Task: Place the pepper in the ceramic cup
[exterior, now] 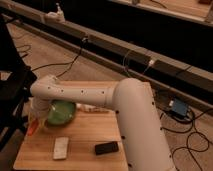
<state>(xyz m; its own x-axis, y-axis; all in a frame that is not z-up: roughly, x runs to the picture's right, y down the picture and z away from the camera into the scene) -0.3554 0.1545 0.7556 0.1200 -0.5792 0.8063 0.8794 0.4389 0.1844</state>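
My gripper (35,120) hangs from the white arm at the left edge of the wooden table (90,135), just left of the round green pan (61,113). It is shut on the slim red-orange pepper (32,129), which pokes down and to the left below it, near the table's left edge. The white ceramic cup does not show; the arm covers much of the table's far side.
A flat white block (60,147) and a flat black block (106,147) lie near the table's front edge. A whitish object (92,108) peeks out under the arm, right of the pan. Cables and a blue box (177,107) lie on the floor. A dark chair (12,97) stands at the left.
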